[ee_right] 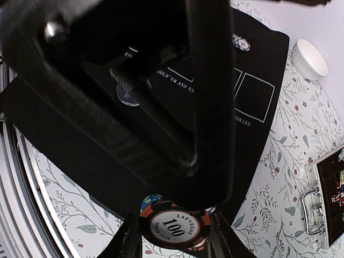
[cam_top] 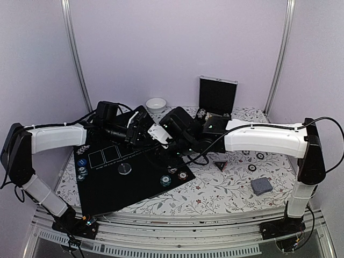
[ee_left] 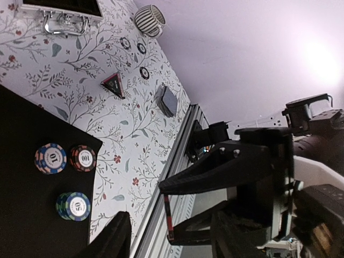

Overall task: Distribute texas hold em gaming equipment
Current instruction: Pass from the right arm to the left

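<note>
right wrist view: the 100 chip [ee_right: 172, 226] is clamped in the right jaws above the edge of the black mat [ee_right: 266, 59]; left jaws stand open around it. risk: if the right jaws release before the left bite, it drops to the bench [ee_right: 279, 177].

The red-and-black poker chip [ee_right: 172, 226] in the right wrist view reads "100" at its centre, ringed by "LAS VEGAS" and "POKER CLUB". The black mat [ee_right: 269, 54] behind it carries white print, of which only "KIN", "HOLD 'EM AND EN" and the ending "TORIES" can be made out. In the left wrist view three chip stacks show their values: "10" on the blue-and-red stack [ee_left: 51, 158], "100" on the red-and-black stack [ee_left: 84, 158] and "50" on the blue-and-green stack [ee_left: 74, 206].
</note>
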